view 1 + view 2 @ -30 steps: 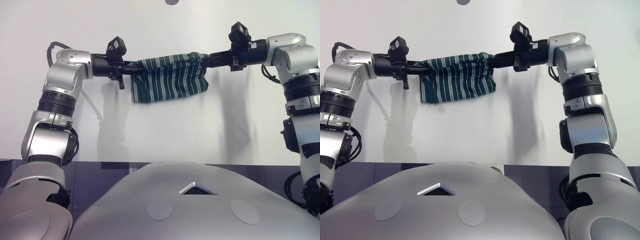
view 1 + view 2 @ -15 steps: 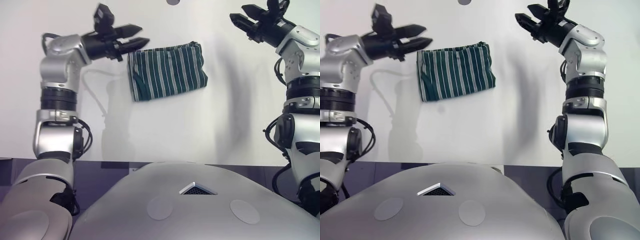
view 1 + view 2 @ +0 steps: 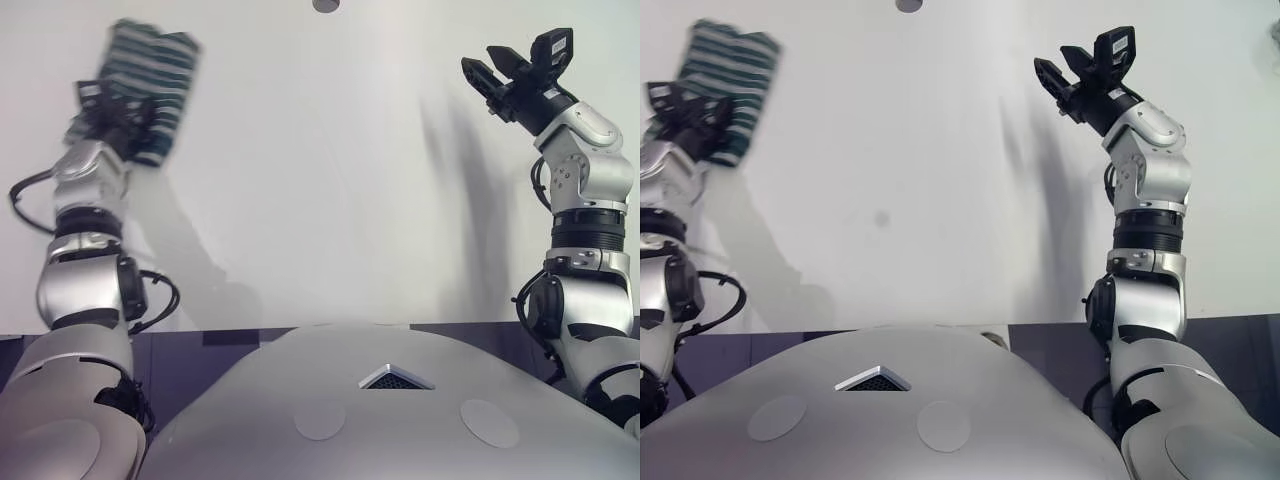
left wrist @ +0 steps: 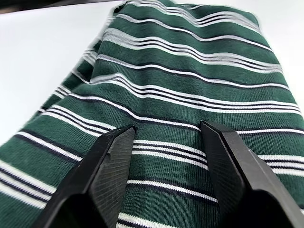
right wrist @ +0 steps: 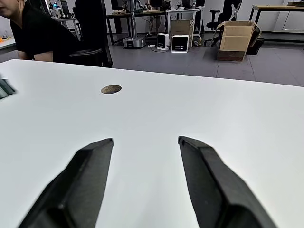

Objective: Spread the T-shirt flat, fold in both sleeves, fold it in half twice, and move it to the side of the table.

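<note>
Green-striped and folded, the T-shirt (image 3: pixel 155 60) lies at the table's (image 3: pixel 320 180) far left, directly under the left gripper (image 4: pixel 167 127), whose jaws stand apart. The right gripper (image 5: pixel 145 140), jaws also apart, hangs well away.

Soft knitted cloth T-shirt (image 4: pixel 190 71), smooth matt white table (image 5: pixel 190 109), matt black plastic left hand (image 4: pixel 167 126).

Likely an office: desks (image 5: pixel 152 12), chair (image 5: pixel 92 28), cardboard box (image 5: pixel 235 40).
</note>
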Motion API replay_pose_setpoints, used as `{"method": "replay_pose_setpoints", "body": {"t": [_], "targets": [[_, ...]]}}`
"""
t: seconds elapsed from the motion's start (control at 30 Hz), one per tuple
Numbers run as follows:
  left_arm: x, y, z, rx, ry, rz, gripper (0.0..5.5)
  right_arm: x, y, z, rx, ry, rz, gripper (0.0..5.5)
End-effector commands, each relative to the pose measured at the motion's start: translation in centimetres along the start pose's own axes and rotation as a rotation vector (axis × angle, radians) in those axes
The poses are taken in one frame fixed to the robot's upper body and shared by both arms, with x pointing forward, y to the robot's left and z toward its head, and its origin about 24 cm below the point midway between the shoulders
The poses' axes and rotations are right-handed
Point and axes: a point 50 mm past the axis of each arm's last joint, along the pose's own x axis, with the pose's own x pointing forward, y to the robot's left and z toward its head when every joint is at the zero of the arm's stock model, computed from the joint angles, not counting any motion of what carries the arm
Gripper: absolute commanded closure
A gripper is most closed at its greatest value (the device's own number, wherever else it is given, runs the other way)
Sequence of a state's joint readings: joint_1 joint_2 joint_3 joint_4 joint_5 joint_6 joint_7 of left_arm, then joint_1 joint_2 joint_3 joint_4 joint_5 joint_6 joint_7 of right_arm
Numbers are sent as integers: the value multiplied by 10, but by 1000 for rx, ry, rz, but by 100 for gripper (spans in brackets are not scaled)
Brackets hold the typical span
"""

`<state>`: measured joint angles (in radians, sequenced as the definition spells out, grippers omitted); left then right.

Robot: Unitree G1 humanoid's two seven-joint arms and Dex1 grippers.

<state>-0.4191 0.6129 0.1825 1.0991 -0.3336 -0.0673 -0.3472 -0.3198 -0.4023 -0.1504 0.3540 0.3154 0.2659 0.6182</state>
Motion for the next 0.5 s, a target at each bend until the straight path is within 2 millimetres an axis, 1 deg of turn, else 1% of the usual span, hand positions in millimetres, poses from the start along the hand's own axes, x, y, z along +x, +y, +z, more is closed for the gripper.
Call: {"method": "replay_pose_setpoints", "body": {"t": [0.03, 0.1, 0.13, 0.17, 0.2, 0.23, 0.27, 0.3, 0.37, 0.47, 0.5], "targets": [[3, -48, -46, -75, 131, -146, 297, -7, -10, 0, 31, -77, -156, 294], [3, -41, -25, -64, 12, -180, 297, -16, -24, 8, 39, -144, -263, 294], [1, -36, -1, -21, -115, -195, 297, -24, -33, 13, 40, -178, -315, 294], [-5, -42, 29, 6, -267, -257, 297, -34, -43, 16, 24, -200, -369, 294], [-17, -57, 58, 34, -406, -338, 297, -45, -53, 15, 1, -210, -426, 294], [-29, -70, 75, 45, -488, -399, 297, -53, -59, 14, -16, -215, -461, 294], [-38, -84, 82, 78, -525, -426, 297, -57, -61, 8, -43, -203, -484, 294], [-43, -92, 82, 96, -532, -417, 297, -58, -59, 1, -58, -189, -488, 294], [-46, -103, 76, 126, -512, -374, 297, -56, -54, -9, -80, -178, -469, 294], [-51, -122, 74, 154, -497, -341, 297, -49, -53, -8, -78, -219, -482, 294], [-55, -123, 76, 147, -509, -324, 297, -45, -52, -6, -82, -240, -490, 294]]}}
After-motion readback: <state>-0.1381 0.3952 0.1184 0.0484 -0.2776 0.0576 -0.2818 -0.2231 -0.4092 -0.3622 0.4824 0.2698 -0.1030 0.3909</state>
